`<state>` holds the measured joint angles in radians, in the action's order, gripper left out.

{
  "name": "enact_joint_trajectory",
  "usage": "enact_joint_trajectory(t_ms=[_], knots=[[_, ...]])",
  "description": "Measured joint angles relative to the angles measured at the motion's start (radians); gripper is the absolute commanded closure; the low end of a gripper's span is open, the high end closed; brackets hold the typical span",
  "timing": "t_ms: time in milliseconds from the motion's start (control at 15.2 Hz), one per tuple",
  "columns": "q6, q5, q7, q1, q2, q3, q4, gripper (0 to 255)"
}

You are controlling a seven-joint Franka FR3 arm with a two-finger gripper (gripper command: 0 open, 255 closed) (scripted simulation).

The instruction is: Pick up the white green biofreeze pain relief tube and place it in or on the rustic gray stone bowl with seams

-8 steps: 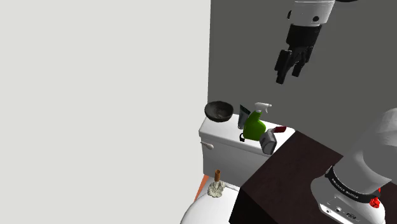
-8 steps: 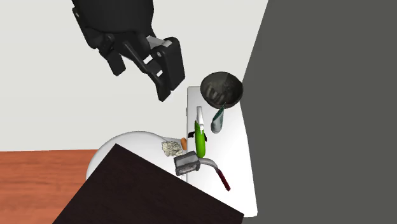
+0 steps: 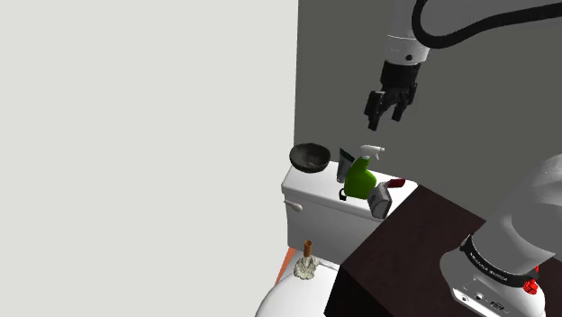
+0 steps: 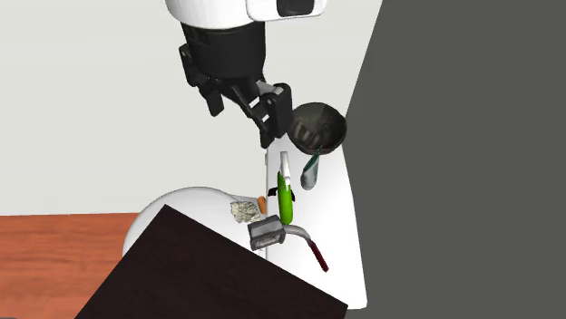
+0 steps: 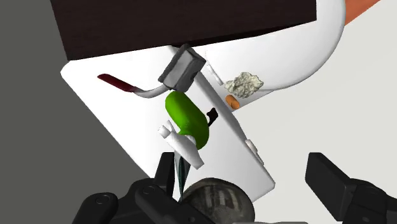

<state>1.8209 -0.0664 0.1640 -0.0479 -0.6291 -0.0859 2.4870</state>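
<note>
- Dropped and drew in since half a second ago: tool (image 3: 385,112), then high by the shoulder view's top edge, now hangs lower, above the bowl end of the toilet tank lid (image 4: 340,227); nothing on the lid shifted.
- Hangs with fingers apart and empty, pointing down, well clear of everything.
- Leaves the grey-white tube (image 3: 344,165) standing upright toward the lid's wall-side edge, between the dark grey bowl (image 3: 307,164) and the green spray bottle (image 3: 360,178), just beside both.
- Could clip the spray bottle's white trigger head on the way down, as it stands taller than the tube and right next to it; might tip the bottle toward the lid's front edge.
- Could equally nudge the bowl with the other finger and slide it toward the lid's end.
- May topple the slim tube instead of clasping it if closed off-centre or too near its top.
- Seems in little danger from the grey box (image 3: 379,200) at the lid's opposite end, well apart.
- Reaches up from the stand (image 3: 423,243), arches past the shoulder view's top edge, comes back down with the wrist near vertical.
</note>
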Motion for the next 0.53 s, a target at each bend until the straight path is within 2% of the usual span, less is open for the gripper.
enact_joint_trajectory(t_ms=[528], knots=[[0.288,0.043,0.089,-0.057,0.259,-0.022,0.007,0]])
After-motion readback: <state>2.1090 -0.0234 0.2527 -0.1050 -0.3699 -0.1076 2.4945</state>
